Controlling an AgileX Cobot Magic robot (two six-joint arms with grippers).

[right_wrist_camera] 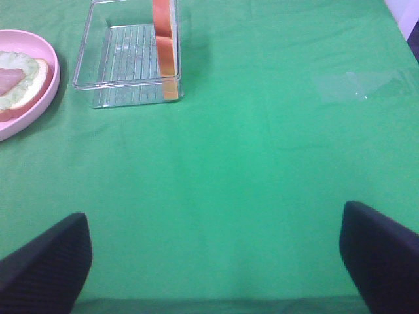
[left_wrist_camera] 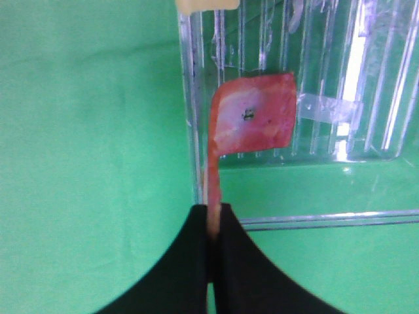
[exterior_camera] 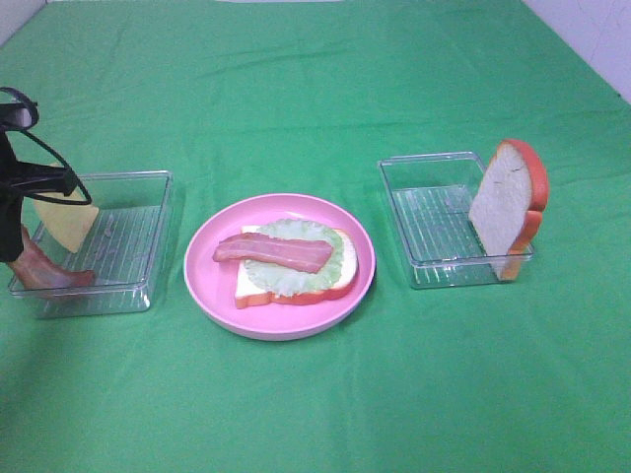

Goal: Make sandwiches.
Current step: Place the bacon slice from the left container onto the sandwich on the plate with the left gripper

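Clearly the left end effector [left_wrist_camera: 213, 219] is pinched shut on one end of a loose bacon strip [left_wrist_camera: 252, 121]. The rest of the strip reaches over the left tray [exterior_camera: 148, 296], and I cannot tell whether it touches the ridged floor. Such an edge-on pinch suits a flat, floppy piece. In the same tray a cheese square [exterior_camera: 67, 225] leans tilted, which leaves an edge free to be gripped. Between the two trays sits the pink plate [exterior_camera: 209, 291], and on it lies the sandwich [exterior_camera: 296, 299], half built: a bottom bread slice [exterior_camera: 347, 258], lettuce [exterior_camera: 296, 278] on that, and a laid bacon strip [exterior_camera: 276, 253] across the lettuce. The stack lies near the plate's middle, so each new layer has a flat bed to land on. In the right tray [exterior_camera: 434, 160] a standing bread slice [exterior_camera: 503, 209] is propped upright at the end away from the plate, probably so its two faces can be clamped. The right end effector [right_wrist_camera: 216, 261] hangs over bare counter [right_wrist_camera: 262, 131], jaws spread wide with nothing between them, well apart from that tray. I judge it is waiting for its turn with the bread, and the limp strip may swing or slip on the way to the plate
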